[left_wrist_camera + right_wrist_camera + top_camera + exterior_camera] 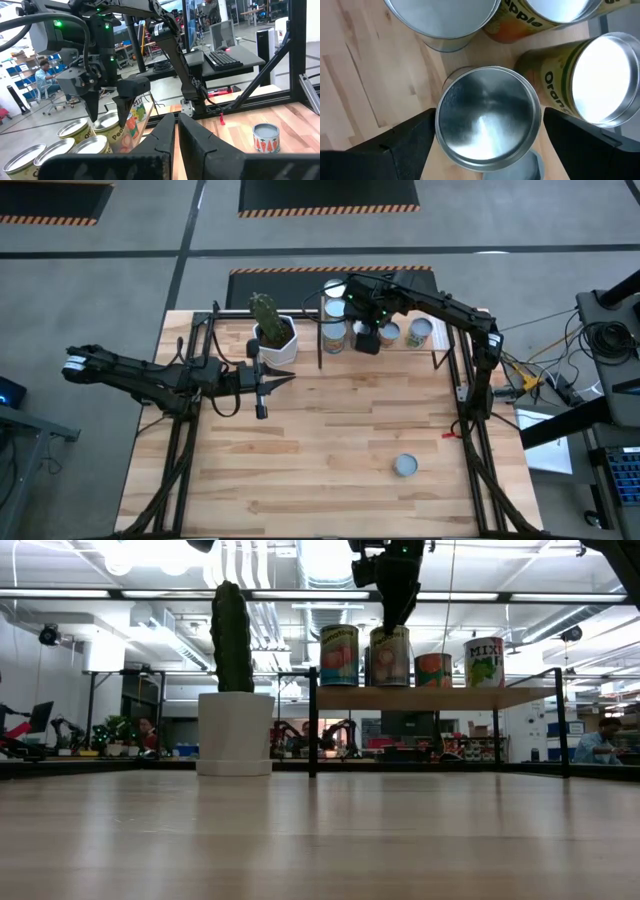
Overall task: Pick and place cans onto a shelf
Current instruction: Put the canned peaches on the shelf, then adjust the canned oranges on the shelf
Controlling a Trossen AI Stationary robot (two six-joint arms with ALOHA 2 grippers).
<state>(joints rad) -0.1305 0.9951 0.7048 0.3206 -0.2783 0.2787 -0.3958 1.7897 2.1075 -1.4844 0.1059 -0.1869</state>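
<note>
The wooden shelf stands at the table's far edge on a black frame, with several cans on it: some at the left, one at the right and a shorter one between. My right gripper reaches down from above over a silver-topped can that stands on the shelf board. One more can stands on the table at the near right. My left gripper hovers shut and empty over the table's left middle. My right gripper has one finger on each side of the can's top rim, pointing down from above. Only the fingertips reach the rim. The can stands upright with its bottom on the shelf board.
A white hexagonal pot with a tall cactus stands left of the shelf, just beyond my left gripper. Black frame posts edge the shelf. Open tabletop lies between the shelf and the near edge.
</note>
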